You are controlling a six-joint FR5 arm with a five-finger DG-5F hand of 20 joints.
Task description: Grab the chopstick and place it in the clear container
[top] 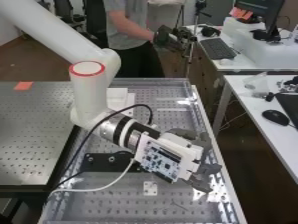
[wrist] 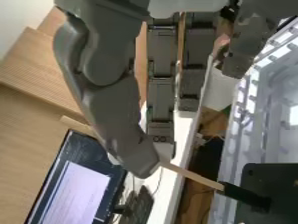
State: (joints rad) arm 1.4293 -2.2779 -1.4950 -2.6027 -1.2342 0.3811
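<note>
From the high view, I have the hand (top: 202, 173) out over the near right part of the perforated surface (top: 120, 202), held nearly level. The black cable (top: 85, 137) loops beside the arm and the pale cable (top: 110, 187) runs off the white-cased board (top: 161, 161); if I turn the wrist far, either could pull tight and jog my aim. The board covers part of the hand's back, and glare near the fingers makes the surface there hard to read. From the wrist view, the chopstick (wrist: 193, 176) is pinched between the thumb (wrist: 126, 132) and the fingers, sticking out on both sides of the thumb. With so small a contact, it could pivot or slip if its long dark end catches the clear ribbed wall (wrist: 247, 95) or the black plate (wrist: 283, 180). The thumb hides the contact itself, and the dark end blends into the plate, so I can't judge its clearance. The ribbed wall is cut off, and I can't tell whether it's the container's.
</note>
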